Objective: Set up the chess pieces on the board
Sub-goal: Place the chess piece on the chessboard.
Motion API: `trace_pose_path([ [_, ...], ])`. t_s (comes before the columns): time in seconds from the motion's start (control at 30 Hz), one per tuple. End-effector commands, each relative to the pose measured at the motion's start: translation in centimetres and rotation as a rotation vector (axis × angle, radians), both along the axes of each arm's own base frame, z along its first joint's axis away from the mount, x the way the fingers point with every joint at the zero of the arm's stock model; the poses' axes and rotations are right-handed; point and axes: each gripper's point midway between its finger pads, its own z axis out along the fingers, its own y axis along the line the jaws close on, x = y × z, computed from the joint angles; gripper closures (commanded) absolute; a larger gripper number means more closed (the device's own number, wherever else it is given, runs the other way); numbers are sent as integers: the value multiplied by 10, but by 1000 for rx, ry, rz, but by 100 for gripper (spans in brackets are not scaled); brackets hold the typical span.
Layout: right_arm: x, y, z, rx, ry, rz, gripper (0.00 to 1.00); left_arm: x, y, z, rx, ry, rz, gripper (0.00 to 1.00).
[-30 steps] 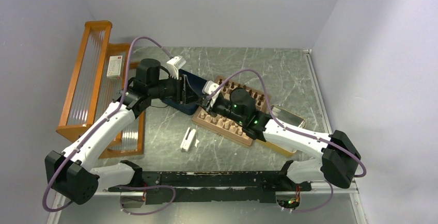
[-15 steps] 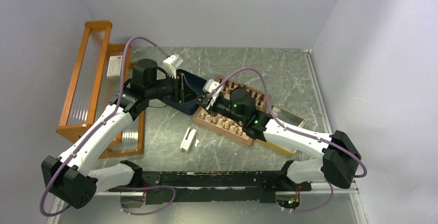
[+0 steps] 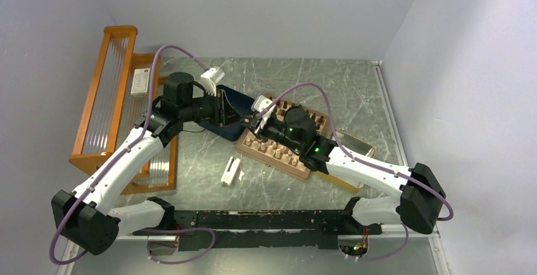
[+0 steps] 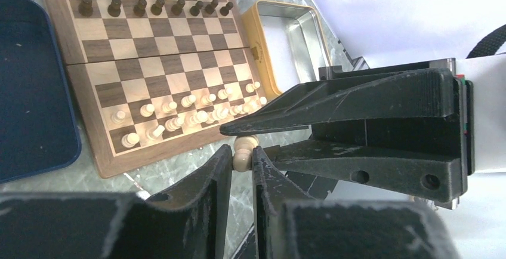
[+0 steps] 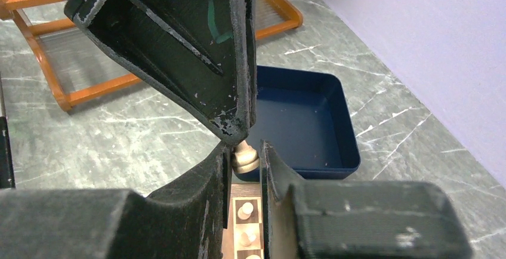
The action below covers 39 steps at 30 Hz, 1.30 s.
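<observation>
A: From above, the left tool (image 3: 242, 120) and right tool (image 3: 251, 123) met tip to tip beside the board (image 3: 288, 166).
B: Left wrist: jaws narrow, pinching the pale piece (image 4: 243, 151) in midair.
A: Right wrist: that tool gripped it too. A mistimed release could have dropped it onto the tabletop (image 5: 149, 122).

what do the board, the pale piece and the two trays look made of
The board: wood, smooth, grain showing in the light and dark squares. The pale piece: probably turned wood, slight sheen. The yellow-rimmed tray: likely metal, its bare inside reflective. The blue tray: perhaps matte plastic, with smooth moulded walls.
</observation>
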Motion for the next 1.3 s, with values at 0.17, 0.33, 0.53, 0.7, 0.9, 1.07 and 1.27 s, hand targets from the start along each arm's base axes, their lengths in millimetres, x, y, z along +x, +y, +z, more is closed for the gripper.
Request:
trace_pose_path([
  [0.17,3,-5,13,40,-9,-33,100,-16,-13,11,-85,36,-96,91],
  [0.33,3,-9,-9,26,29,-54,92,-12,-12,3,-67,40,-80,95],
  [0.53,-5,-13,-32,22,94,-36,61,2,-11,0,-23,26,-45,95],
  [0.7,-5,-24,-55,-1,200,-76,44,17,-8,-2,32,12,-5,95],
  [0.9,14,-62,-71,14,366,-298,39,29,-1,5,93,-40,38,95],
  [1.07,61,-142,-77,237,619,-565,42,33,13,6,183,-65,75,95],
  [1.27,103,-210,-85,261,807,-816,43,33,15,9,268,-117,101,95],
])
